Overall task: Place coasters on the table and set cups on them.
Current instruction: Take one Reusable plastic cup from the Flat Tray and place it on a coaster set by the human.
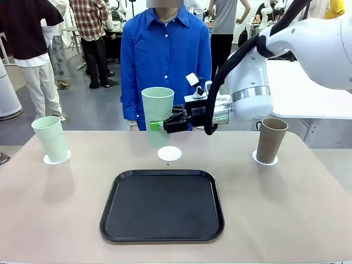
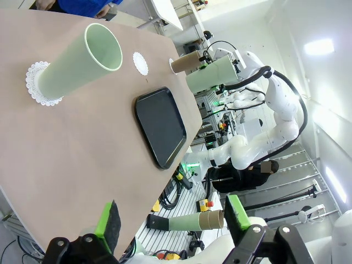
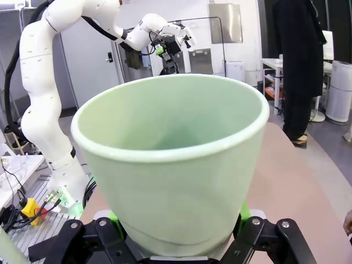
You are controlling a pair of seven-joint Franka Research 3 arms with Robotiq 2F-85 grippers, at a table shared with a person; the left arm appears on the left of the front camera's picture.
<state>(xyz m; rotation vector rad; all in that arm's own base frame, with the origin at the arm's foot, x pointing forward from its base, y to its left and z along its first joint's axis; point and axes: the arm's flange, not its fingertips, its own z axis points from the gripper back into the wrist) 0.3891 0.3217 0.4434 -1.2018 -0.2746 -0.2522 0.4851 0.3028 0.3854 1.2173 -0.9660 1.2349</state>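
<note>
— Over the middle coaster [image 1: 169, 153], I've got the right gripper [image 1: 159, 125] clamped low on a mint cup [image 1: 158, 108], held clear of the worktop [image 1: 286, 203]. Left gripper [image 2: 171, 219] idles, jaws wide, nothing between them.

— Risks?

— Landing off-centre, or tipping it at release. Cup looks empty; tray [image 1: 162, 205] too. Side cups [image 1: 50, 137] I can't see into.

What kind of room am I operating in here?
Probably a robotics lab or data-collection hall: other white robot arms stand at benches behind, people move about in an open floor space, and the beige table carries a staged cup-and-coaster setup.
</note>
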